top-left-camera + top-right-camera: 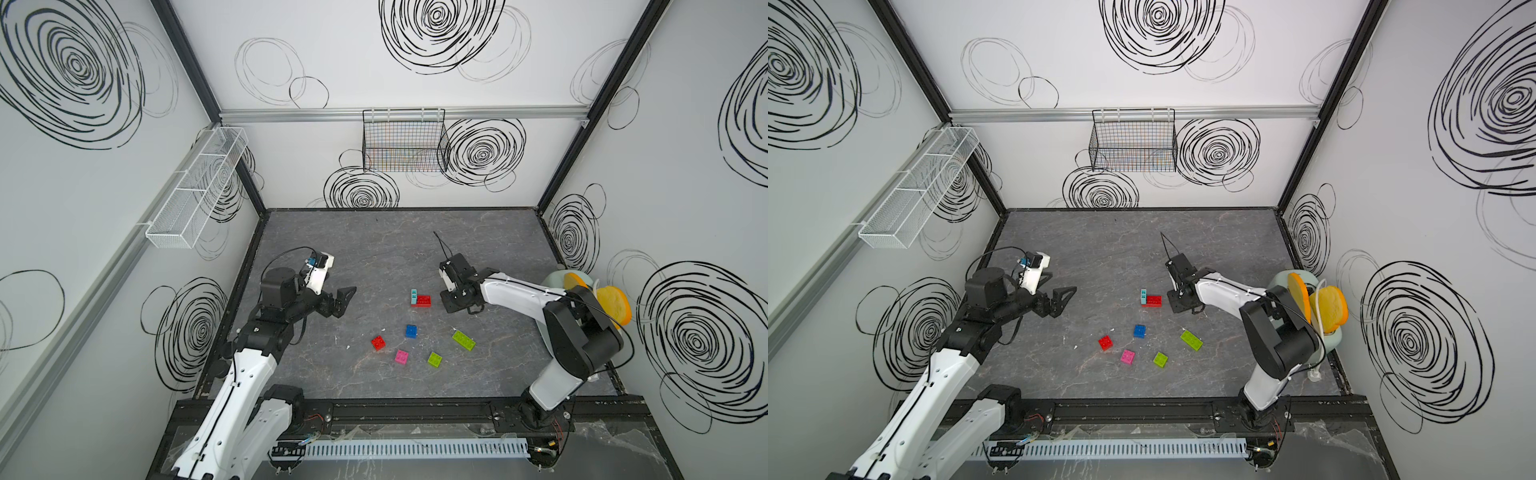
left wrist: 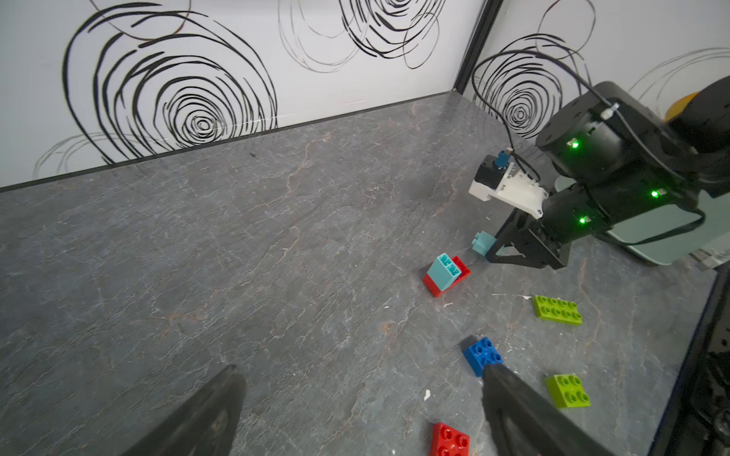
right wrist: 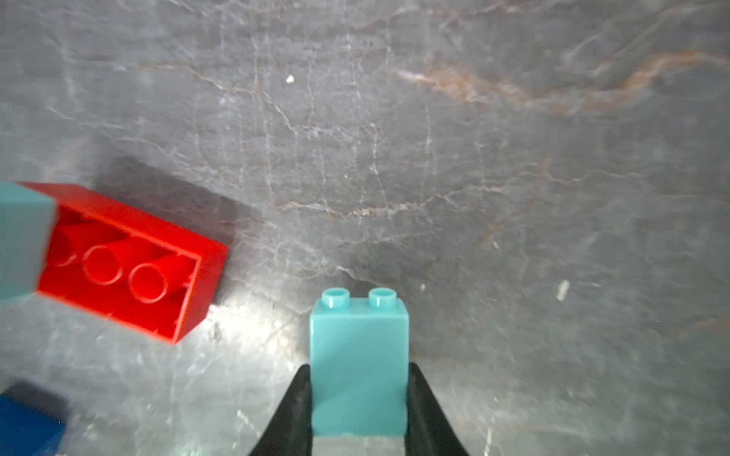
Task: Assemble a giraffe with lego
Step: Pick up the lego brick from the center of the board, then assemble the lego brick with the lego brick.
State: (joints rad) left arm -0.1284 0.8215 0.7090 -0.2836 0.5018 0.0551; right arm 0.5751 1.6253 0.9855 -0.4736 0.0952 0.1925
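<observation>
Right wrist view: the cyan brick (image 3: 357,355) is clamped between the fingers of the right gripper (image 3: 358,373), studs pointing away. The red brick (image 3: 130,260) lies beside it on the table (image 3: 474,158), hollow side showing.

Left wrist view: the left gripper (image 2: 363,369) stands spread wide and empty.

In a top view, a second cyan brick (image 1: 414,296) is joined to the red brick. The blue brick (image 1: 411,331), pink brick (image 1: 401,356), small red brick (image 1: 378,343) and two lime bricks (image 1: 464,340) lie loose nearby.

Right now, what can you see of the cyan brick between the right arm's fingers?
The cyan brick is a small, tall block of smooth, glossy plastic with two round studs on one end, pointing away from the wrist. The right fingers press its two opposite sides near the other end. Whether it touches the table I cannot tell.
</observation>
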